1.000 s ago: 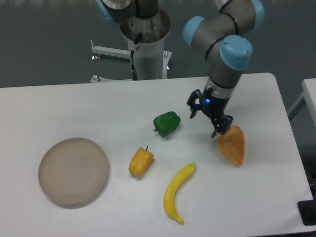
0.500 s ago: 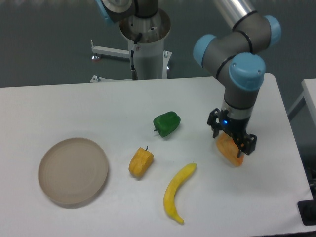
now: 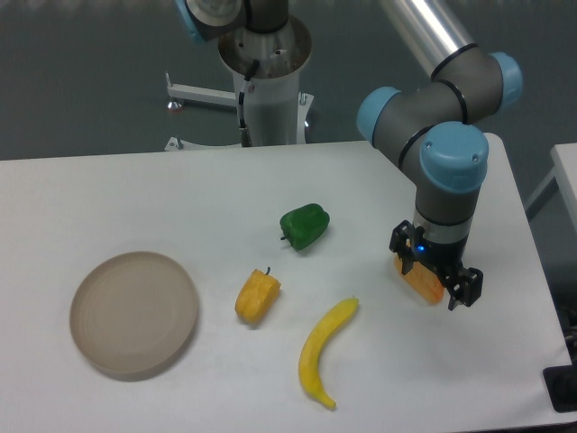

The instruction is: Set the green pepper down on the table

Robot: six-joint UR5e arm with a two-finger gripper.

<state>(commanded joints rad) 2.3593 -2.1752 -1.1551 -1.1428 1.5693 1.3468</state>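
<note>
White tabletop (image 3: 135, 189) carries five things by our count: one green pepper (image 3: 305, 225), one yellow pepper (image 3: 257, 294), one banana (image 3: 323, 351), one orange piece (image 3: 420, 278) and one beige plate (image 3: 133, 312). The green pepper lies on the tabletop near the middle, apart from everything else. We see one claw (image 3: 436, 280) well above the orange piece, its fingers spread; it grips nothing.

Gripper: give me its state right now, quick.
Gripper: open, fingers well above the orange item on the table, nothing held; the green pepper lies apart, untouched.
</note>
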